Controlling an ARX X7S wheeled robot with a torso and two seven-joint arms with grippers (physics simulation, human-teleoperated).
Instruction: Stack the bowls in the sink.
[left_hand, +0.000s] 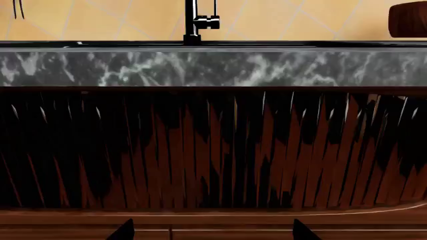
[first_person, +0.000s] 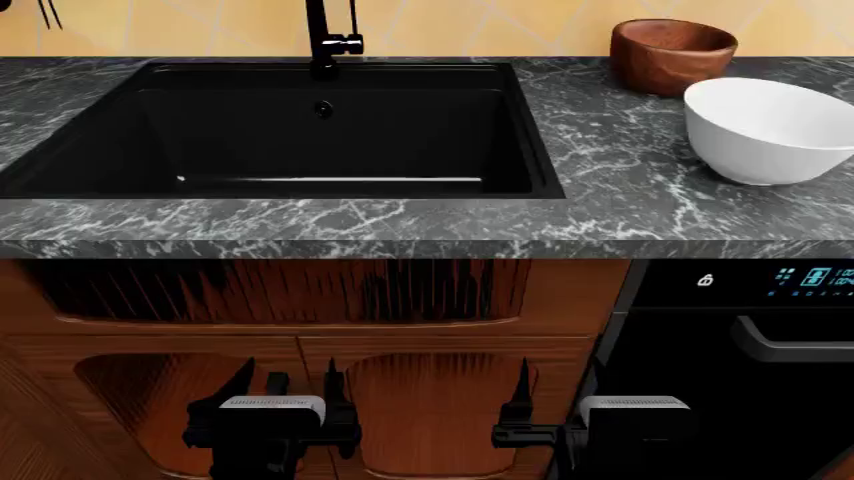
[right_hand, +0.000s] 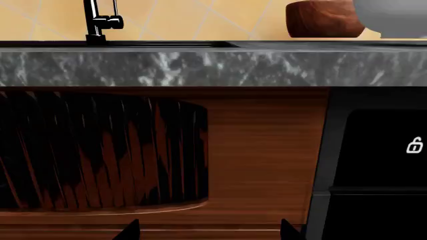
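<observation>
Bowls untouched on desk, right of empty sink (first_person: 527, 130).
Jaws apart on both arms, low by cabinet; risks clipping desk edge rising, or knocking white bowl (first_person: 770, 128) into wooden bowl (first_person: 671, 53).

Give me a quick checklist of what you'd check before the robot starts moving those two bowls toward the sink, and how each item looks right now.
1. Sink free of clutter: ok, the black basin shows only its drain.
2. Both bowls reachable on the counter: ok, the white bowl and the wooden bowl stand upright to the right of the sink.
3. Bowls apart from each other: cannot tell, they overlap in the head view.
4. Left gripper free: ok, open and holding nothing, low in front of the cabinet.
5. Right gripper free: ok, open and holding nothing.
6. Grippers at counter height: not ok, both sit below the countertop edge.
</observation>
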